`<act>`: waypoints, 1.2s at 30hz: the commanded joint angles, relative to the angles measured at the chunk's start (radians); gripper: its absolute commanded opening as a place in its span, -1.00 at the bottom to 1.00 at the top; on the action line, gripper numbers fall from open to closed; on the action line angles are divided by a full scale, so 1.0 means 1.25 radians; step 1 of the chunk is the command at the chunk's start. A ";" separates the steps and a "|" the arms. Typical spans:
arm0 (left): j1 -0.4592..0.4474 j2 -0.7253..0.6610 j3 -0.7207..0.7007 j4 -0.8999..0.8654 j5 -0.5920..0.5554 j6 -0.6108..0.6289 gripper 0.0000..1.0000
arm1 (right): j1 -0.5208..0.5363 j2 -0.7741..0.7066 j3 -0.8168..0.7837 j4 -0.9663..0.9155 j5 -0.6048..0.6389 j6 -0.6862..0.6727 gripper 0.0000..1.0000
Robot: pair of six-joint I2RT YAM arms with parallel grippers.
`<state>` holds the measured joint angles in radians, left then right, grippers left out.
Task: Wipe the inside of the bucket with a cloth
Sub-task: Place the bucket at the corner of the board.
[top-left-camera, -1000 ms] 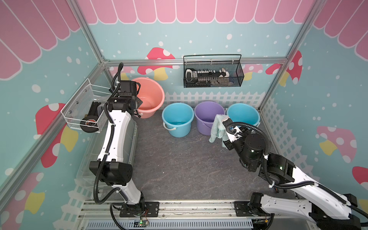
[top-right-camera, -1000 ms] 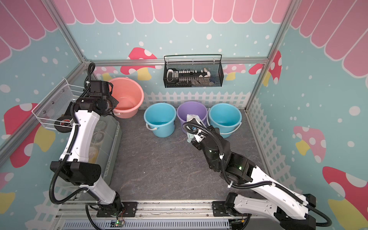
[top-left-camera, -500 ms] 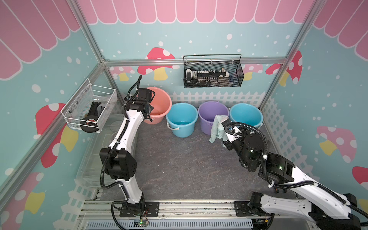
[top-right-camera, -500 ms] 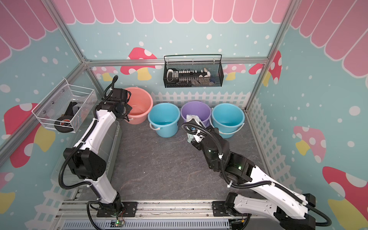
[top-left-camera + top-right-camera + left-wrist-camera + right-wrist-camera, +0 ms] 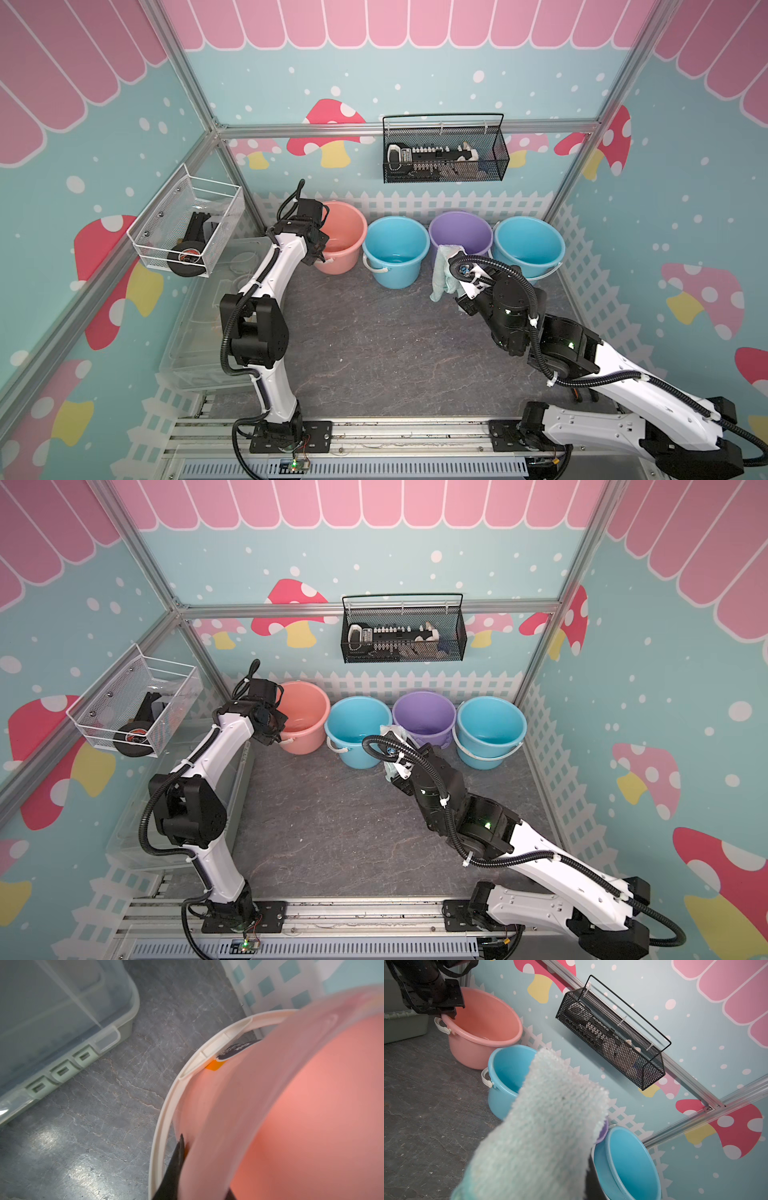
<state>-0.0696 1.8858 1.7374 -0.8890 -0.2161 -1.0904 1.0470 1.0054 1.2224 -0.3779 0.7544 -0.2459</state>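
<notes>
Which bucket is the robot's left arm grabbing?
The pink bucket, leftmost in the row. Only its rim sits clamped in the jaws of the left gripper.

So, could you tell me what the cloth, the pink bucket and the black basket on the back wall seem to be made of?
The cloth: soft terry-like fabric, matte, judging by its fuzzy looped pile.
The pink bucket: probably moulded plastic, smooth with a slight sheen.
The black basket: likely metal wire mesh with a matte black coating; its fine grid is see-through.
</notes>
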 commanded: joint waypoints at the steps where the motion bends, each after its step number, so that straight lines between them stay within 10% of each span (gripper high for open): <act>1: 0.024 0.000 -0.006 0.023 0.028 -0.030 -1.00 | -0.002 0.001 0.020 0.007 -0.012 0.013 -1.00; 25: 0.062 -0.103 -0.030 0.008 0.053 -0.026 -0.09 | -0.002 -0.013 0.039 -0.015 0.010 -0.004 -1.00; 36: -0.077 -0.208 -0.020 0.003 0.116 0.058 -0.01 | -0.046 0.023 0.061 -0.094 0.017 0.075 -1.00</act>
<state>-0.1139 1.6508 1.6985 -0.8780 -0.1081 -1.0645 1.0065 1.0218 1.2652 -0.4541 0.7757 -0.2165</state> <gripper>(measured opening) 0.494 0.052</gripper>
